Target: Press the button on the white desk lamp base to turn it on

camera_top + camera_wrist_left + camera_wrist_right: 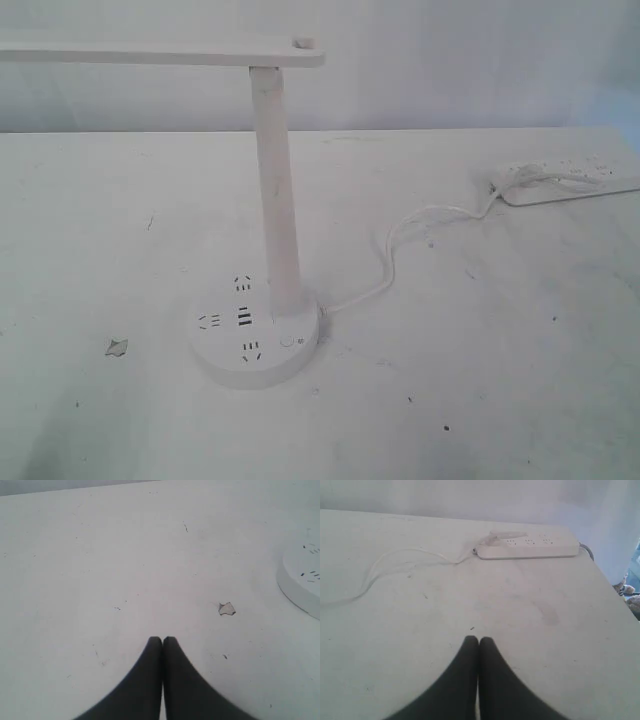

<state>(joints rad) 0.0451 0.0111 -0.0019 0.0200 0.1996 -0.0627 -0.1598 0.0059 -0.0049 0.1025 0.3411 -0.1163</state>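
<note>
The white desk lamp (275, 180) stands mid-table, its flat head stretching left. Its round white desk lamp base (225, 362) carries three sockets and two USB slots. The button (288, 341) sits on the base's right front, beside the post, with a tiny mark next to it. Neither gripper shows in the exterior view. My left gripper (162, 639) is shut with nothing in it, over bare table; the base's rim (295, 590) lies well off to one side. My right gripper (479, 639) is shut on nothing, over table short of the power strip (525, 547).
A long white power strip (570, 185) lies at the table's far right, joined to the base by a white cord (400, 255). A small chip in the tabletop (117, 347) (226, 609) lies left of the base. The table's right edge (612, 595) is near the strip.
</note>
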